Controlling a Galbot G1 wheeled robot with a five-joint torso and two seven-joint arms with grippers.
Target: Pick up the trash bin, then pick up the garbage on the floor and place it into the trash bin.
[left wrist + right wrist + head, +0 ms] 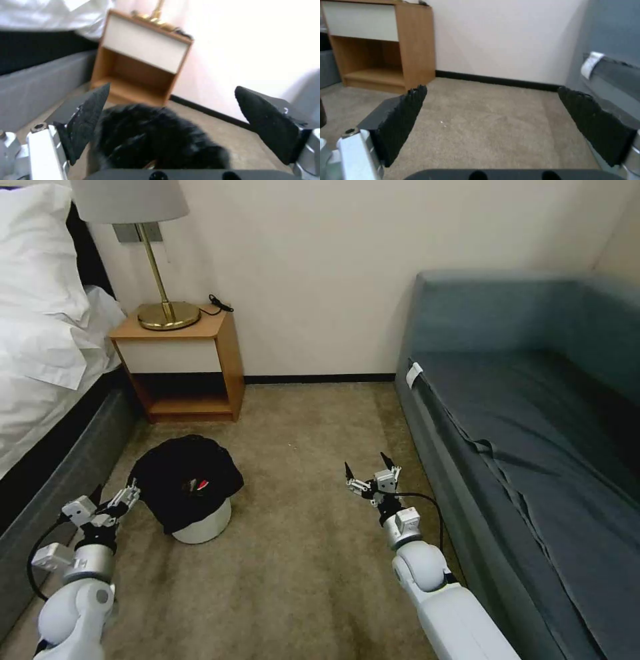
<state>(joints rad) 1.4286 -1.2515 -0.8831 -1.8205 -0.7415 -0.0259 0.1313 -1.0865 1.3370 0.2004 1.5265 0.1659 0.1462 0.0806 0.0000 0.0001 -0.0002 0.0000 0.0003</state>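
The trash bin is a small round white bin with a crinkly black bag draped over its rim, standing on the carpet left of centre. A red-and-white wrapper lies inside the bag. My left gripper is open, just left of the bin and close to the bag's edge; in the left wrist view the black bag lies between and beyond its fingers. My right gripper is open over bare carpet to the right of the bin, holding nothing.
A wooden nightstand with a brass lamp stands against the far wall. A bed runs along the left and a grey sofa along the right. Open carpet lies between them.
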